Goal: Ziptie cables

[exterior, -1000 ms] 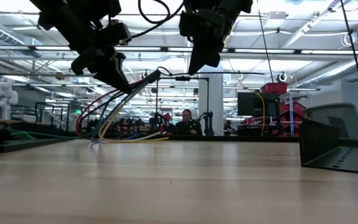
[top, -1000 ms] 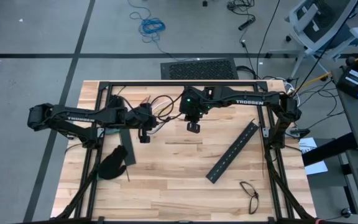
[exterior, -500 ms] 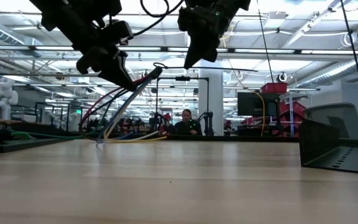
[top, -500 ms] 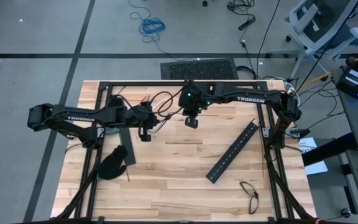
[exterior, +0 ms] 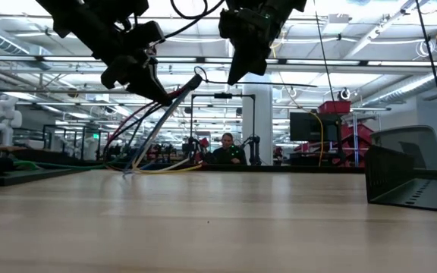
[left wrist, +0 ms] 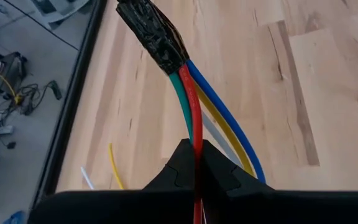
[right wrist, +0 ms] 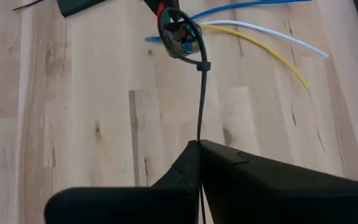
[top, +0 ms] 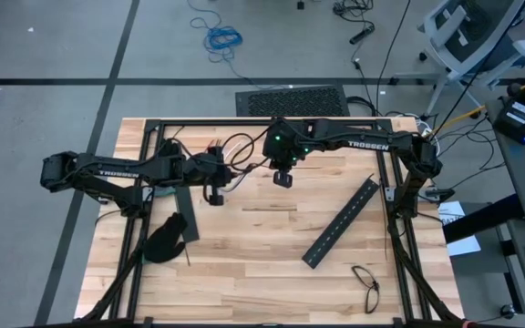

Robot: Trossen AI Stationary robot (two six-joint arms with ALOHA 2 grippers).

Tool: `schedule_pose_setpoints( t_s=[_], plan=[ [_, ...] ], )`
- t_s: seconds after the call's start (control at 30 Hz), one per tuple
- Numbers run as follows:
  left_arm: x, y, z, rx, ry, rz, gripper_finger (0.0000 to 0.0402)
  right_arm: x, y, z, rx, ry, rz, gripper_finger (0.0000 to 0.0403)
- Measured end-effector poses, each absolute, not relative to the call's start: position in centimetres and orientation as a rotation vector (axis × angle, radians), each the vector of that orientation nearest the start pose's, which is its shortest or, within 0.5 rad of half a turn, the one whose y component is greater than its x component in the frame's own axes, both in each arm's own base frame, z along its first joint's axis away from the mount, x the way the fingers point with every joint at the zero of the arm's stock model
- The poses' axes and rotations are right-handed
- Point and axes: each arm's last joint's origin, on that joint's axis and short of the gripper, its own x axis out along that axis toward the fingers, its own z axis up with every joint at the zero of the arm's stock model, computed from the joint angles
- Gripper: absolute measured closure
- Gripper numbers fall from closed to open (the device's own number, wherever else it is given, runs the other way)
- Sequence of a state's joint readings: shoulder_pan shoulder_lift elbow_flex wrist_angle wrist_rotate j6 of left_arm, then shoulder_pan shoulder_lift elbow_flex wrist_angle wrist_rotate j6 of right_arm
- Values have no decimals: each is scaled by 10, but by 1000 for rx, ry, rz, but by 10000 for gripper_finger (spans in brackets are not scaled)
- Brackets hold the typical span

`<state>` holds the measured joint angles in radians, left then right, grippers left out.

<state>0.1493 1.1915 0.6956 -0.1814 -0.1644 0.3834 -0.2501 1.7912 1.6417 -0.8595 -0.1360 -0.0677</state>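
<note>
Cables (top: pixel 235 159) hang bunched between both arms above the wooden surface (top: pixel 262 246) in the high view, beside a black slotted bar (top: pixel 340 223). Low view: they fan down from the left gripper (exterior: pixel 158 95), behind them a seated person (exterior: pixel 227 149). Left wrist view: fingers (left wrist: pixel 219 174) pinch the red cable. Right wrist view: fingers (right wrist: pixel 229 168) pinch the ziptie (right wrist: pixel 202 93) looped around the bundle.

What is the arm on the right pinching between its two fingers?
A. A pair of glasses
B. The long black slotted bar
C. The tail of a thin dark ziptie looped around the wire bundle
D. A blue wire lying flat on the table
C: the right wrist view shows the right gripper shut on the thin dark ziptie, whose loop circles the end of the cables held up by the left gripper.
</note>
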Motion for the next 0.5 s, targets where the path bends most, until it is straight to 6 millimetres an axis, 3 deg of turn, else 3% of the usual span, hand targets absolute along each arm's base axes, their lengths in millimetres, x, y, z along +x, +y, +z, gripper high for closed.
schedule_pose_setpoints(
  t_s=[0.5],
  plan=[
    [244,41,220,391,730,155,398,366,-97,301,143,1012,-94,403]
  ],
)
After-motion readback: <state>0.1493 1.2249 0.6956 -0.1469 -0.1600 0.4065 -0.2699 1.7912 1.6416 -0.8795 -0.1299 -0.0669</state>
